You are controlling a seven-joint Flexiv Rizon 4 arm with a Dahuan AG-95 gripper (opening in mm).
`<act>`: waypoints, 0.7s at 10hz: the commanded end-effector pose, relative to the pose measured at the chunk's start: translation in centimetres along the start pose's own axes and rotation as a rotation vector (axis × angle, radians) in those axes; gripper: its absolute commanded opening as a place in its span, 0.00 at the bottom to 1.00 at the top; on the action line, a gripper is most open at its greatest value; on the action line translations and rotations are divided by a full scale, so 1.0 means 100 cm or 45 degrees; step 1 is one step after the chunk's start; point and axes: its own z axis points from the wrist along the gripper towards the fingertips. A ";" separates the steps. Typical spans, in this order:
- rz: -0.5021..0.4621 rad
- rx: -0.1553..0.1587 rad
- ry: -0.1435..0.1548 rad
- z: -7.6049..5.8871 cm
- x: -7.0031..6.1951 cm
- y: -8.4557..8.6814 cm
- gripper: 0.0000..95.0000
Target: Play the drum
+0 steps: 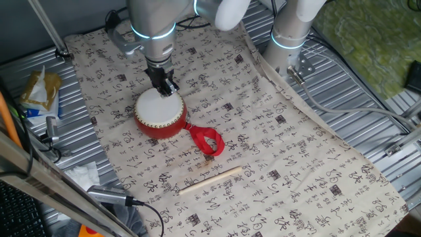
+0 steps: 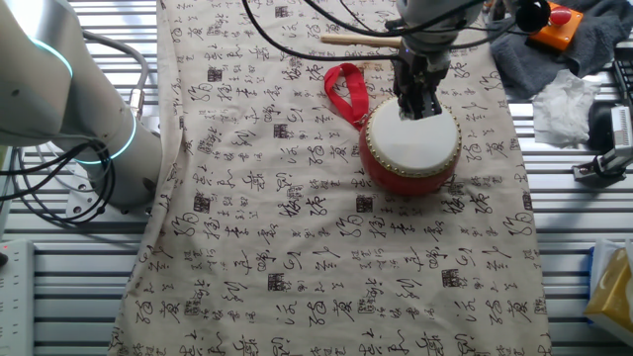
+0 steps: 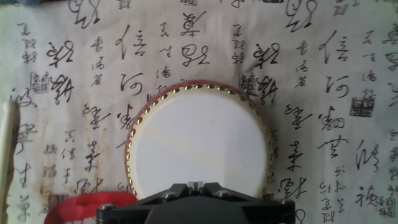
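The drum (image 1: 160, 113) is small and round with a red body, a white studded drumhead and a red ribbon loop (image 1: 207, 141). It sits on the patterned cloth. It also shows in the other fixed view (image 2: 410, 150) and in the hand view (image 3: 196, 144). My gripper (image 1: 165, 87) points straight down at the drumhead's middle, shut and empty, its tips several cm above the skin. In the hand view the gripper (image 3: 196, 185) has its jaws pressed together over the drumhead. It shows in the other fixed view too (image 2: 416, 107).
A thin pale wooden stick (image 1: 209, 180) lies on the cloth near the front, beyond the ribbon; it also shows in the other fixed view (image 2: 361, 40). The cloth (image 1: 276, 151) covers a ribbed metal table. Cables, tissue and packets lie along the left edge (image 1: 39, 92).
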 end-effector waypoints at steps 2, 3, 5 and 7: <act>0.008 -0.006 -0.004 0.004 -0.003 0.002 0.00; -0.010 -0.007 -0.008 0.008 -0.003 0.006 0.00; -0.009 -0.009 -0.012 0.019 -0.005 0.024 0.00; 0.049 -0.007 -0.003 0.017 -0.012 0.068 0.00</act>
